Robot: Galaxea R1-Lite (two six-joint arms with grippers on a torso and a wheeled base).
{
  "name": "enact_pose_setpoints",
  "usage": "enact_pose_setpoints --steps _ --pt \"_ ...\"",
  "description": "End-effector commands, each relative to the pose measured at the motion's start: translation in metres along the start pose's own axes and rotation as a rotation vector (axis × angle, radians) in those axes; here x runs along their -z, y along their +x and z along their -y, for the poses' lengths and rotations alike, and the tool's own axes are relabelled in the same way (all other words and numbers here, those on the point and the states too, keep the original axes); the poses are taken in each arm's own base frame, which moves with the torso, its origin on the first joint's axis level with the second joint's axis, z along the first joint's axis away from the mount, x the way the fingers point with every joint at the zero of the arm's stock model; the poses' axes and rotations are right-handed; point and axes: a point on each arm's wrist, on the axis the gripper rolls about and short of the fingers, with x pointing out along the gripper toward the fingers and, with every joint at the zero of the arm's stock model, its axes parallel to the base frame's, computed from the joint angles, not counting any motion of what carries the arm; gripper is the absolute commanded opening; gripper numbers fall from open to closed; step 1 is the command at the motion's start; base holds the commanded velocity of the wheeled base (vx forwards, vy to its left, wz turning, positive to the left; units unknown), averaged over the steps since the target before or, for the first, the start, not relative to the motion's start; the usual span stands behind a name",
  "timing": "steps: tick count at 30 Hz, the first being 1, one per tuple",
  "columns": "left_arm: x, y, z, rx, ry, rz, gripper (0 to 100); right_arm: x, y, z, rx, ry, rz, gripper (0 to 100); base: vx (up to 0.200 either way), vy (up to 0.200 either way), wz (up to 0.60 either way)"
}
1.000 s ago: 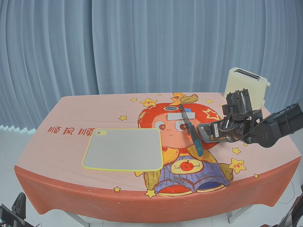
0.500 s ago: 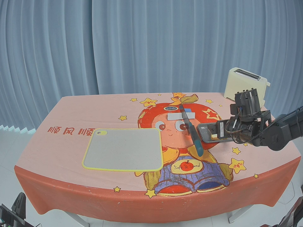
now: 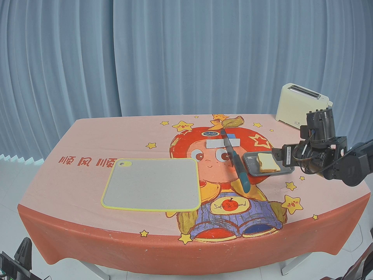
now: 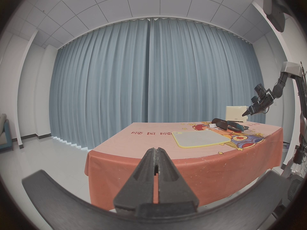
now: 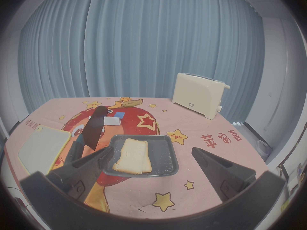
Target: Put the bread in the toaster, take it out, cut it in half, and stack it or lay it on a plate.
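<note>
Jaws on the right gripper (image 5: 152,149) stand spread wide and hold nothing. Those of the left gripper (image 4: 156,163) are pressed together, low and well off the counter (image 3: 116,144). At the counter's far right corner stands the toaster (image 3: 297,105). Nearer, the tray (image 3: 251,163) carries the bread (image 5: 132,155), lying flat just leftward of the right jaws, its longer side seemingly running along their line of approach. The right arm is plainly nearer.

A knife (image 3: 235,160) lies on the pink table (image 3: 97,144). Left of it is a board (image 3: 153,184). Right of it are a tray (image 3: 250,163) and a toaster (image 3: 301,104).
</note>
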Motion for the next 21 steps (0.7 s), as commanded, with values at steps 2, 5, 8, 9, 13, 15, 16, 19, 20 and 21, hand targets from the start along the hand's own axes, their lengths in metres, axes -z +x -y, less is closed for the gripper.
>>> enact_pose_setpoints --steps 2,5,8,9,13,15,16,19,20,21 --pt "0.005 0.000 0.000 -0.001 -0.003 0.000 0 0.010 -0.009 0.010 0.000 0.035 0.073 100 0.000 0.000 0.00" --pt "0.005 0.000 0.000 -0.001 -0.003 0.000 0 0.015 -0.011 0.011 -0.005 0.050 0.127 100 0.000 0.000 0.00" --pt "0.005 0.000 0.000 -0.001 -0.003 0.000 0 0.014 -0.018 0.014 -0.009 0.043 0.186 100 0.000 0.000 0.00" --pt "0.005 0.000 0.000 -0.001 -0.003 0.000 0 0.013 -0.019 0.015 -0.010 0.044 0.198 100 0.000 0.000 0.00" --pt "0.005 0.000 0.000 -0.001 -0.003 0.000 0 0.009 -0.020 0.015 -0.021 0.060 0.219 100 0.000 0.000 0.00" --pt "0.005 0.000 0.000 -0.001 -0.003 0.000 0 0.008 -0.020 0.015 -0.022 0.061 0.232 100 0.000 0.000 0.00" --pt "0.005 0.000 0.000 -0.001 -0.003 0.000 0 0.008 -0.020 0.015 -0.022 0.061 0.232 100 0.000 0.000 0.00" --pt "0.005 0.000 0.000 -0.001 -0.003 0.000 0 0.008 -0.019 0.015 -0.024 0.070 0.263 100 0.000 0.000 0.00" --pt "0.005 0.000 0.000 -0.001 -0.003 0.000 0 0.010 -0.019 0.015 -0.024 0.068 0.262 100 0.000 0.000 0.00" --pt "0.005 0.000 0.000 -0.001 -0.003 0.000 0 0.011 -0.019 0.015 -0.024 0.067 0.264 100 0.000 0.000 0.00"
